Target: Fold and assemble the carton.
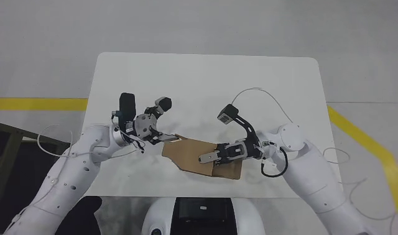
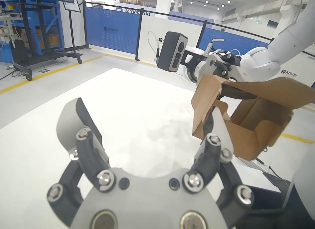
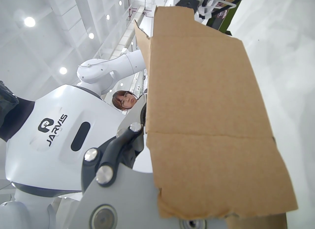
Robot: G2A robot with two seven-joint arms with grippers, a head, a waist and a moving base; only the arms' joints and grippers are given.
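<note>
Carton: brown cardboard, partly folded, at near edge of tabletop; long axis left to right; faces plain, no writing seen.
Right tool: pinching a carton panel; the nearer arm.
Left tool: spread, just left of carton, one finger against its left flap.
</note>
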